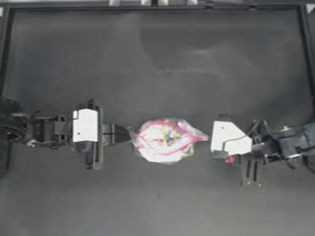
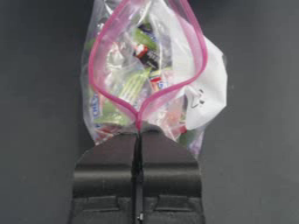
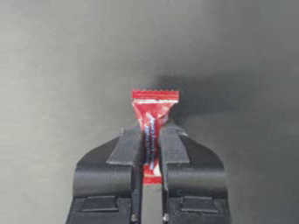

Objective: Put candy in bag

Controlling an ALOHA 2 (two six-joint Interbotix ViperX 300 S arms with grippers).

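**Candy's in hand, bag's held open, drop still to come**

Dark desk (image 1: 160, 55) all around, nothing much on it besides the bag (image 1: 165, 139) sitting in the middle between the two arms. Left tool (image 1: 127, 134) comes in from the left and is clamped shut on the pink seal strip, pinching one edge so the mouth gapes in a loop, which the left wrist view shows nicely, with the coloured sweets inside. Right tool (image 1: 229, 159) is just off the bag's right side, closed on the candy (image 3: 153, 114); in its wrist view the red wrapper sticks out past the jaw tips, with only bare desk beyond it. So I'd call it roughly halfway: pickup done, bag opened, but the candy isn't over the opening yet. What's left looks like moving it across above the mouth and letting go
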